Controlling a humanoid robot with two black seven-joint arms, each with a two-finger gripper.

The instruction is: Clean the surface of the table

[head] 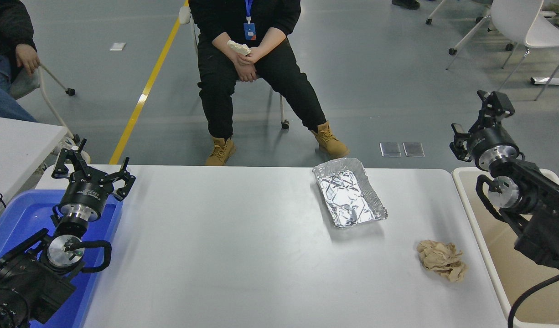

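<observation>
Crumpled brown paper wad (442,259) is what I'd go for first, it sits on the table surface (243,255) near the right front corner, just beside the beige bin (498,269) at the table's right edge. A foil tray (350,192) lies further back near the far edge, well apart from the wad

My right gripper (482,125) hangs high over the bin's far end, past the table's corner, holding nothing. From this angle I honestly can't tell how wide its jaws stand. So the wad is nearer to me and to the left of the jaws, with bare table between

I reckon the trick is to come straight down over the wad, pinch across the bulk and not a loose flap, then lift clear before swinging to the bin

Left gripper (91,175) is parked over the blue tub (15,218) at lower left, fingers spread, empty
</observation>
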